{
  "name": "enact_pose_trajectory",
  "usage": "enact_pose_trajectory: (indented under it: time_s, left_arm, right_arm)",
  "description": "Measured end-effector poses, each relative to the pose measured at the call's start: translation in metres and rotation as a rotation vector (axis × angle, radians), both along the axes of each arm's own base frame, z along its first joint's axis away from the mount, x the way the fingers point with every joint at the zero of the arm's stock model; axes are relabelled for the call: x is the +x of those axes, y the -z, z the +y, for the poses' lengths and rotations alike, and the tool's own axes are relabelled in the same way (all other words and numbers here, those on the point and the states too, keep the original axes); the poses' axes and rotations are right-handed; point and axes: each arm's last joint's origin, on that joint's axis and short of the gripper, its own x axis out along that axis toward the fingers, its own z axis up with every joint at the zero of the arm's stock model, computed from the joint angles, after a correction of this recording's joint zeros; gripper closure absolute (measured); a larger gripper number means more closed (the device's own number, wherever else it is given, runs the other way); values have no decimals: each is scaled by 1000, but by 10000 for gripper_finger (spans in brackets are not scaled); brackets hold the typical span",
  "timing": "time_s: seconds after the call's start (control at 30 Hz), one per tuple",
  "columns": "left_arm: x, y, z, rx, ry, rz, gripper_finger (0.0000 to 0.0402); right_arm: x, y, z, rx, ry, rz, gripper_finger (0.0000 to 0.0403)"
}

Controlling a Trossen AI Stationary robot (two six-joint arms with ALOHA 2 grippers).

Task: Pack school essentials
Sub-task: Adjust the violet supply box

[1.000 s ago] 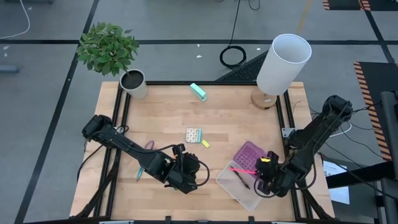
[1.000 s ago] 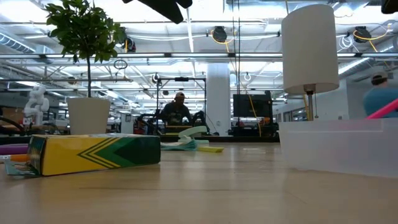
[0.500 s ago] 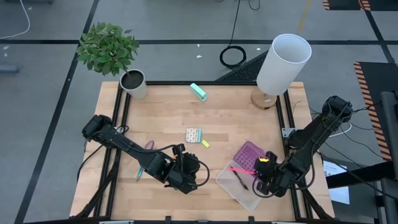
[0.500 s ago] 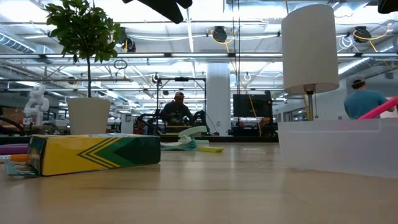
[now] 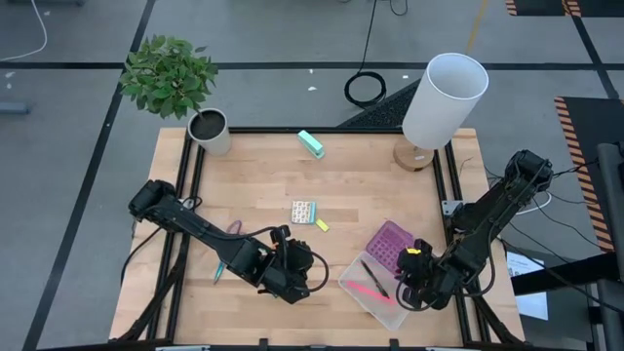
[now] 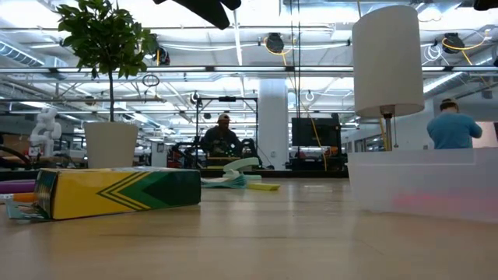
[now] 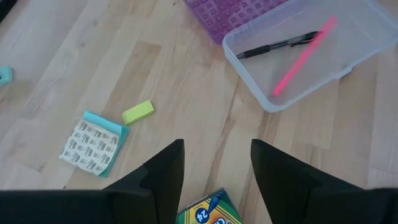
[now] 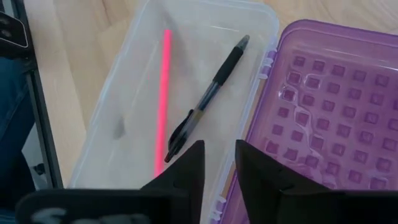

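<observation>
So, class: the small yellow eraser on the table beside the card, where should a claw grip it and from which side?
Grip the yellow eraser across its two long flat sides, coming straight down from above. It is a short bar lying flat on the bare table, apart from the card, so both long sides look free; its ends would probably give less hold.

Clear box (image 8: pixel 134 134) with purple studded lid (image 8: pixel 314 112) held a pink pencil (image 8: pixel 163 99) and black pen (image 8: pixel 208 96). Crayon box (image 6: pixel 117 190) was yellow with green chevrons. Card (image 7: pixel 92 144) teal-edged, patterned; eraser (image 7: pixel 138 112) yellow-green; block (image 5: pixel 311 143) teal, upper centre.
</observation>
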Motion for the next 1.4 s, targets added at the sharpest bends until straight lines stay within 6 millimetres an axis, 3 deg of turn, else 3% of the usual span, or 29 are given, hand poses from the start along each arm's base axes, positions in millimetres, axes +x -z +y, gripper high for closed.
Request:
enact_pose_trajectory:
  time_s: [0.37, 0.63, 1.0, 1.17, 1.4]
  left_arm:
    - [0, 0, 0, 2, -12, -8, 215]
    - [0, 0, 1, 12, -20, -15, 215]
    - [1, -1, 1, 9, -22, -19, 215]
    - [1, -1, 1, 18, -10, -15, 215]
    - [1, 0, 1, 21, -8, -14, 215]
  right_arm:
    - [1, -1, 1, 17, -14, -1, 300]
    - [14, -2, 13, 54, -105, -122, 301]
    - [57, 52, 14, 144, -190, 124, 367]
    - [69, 59, 13, 161, -221, 94, 398]
    - [70, 59, 10, 118, -226, 86, 402]
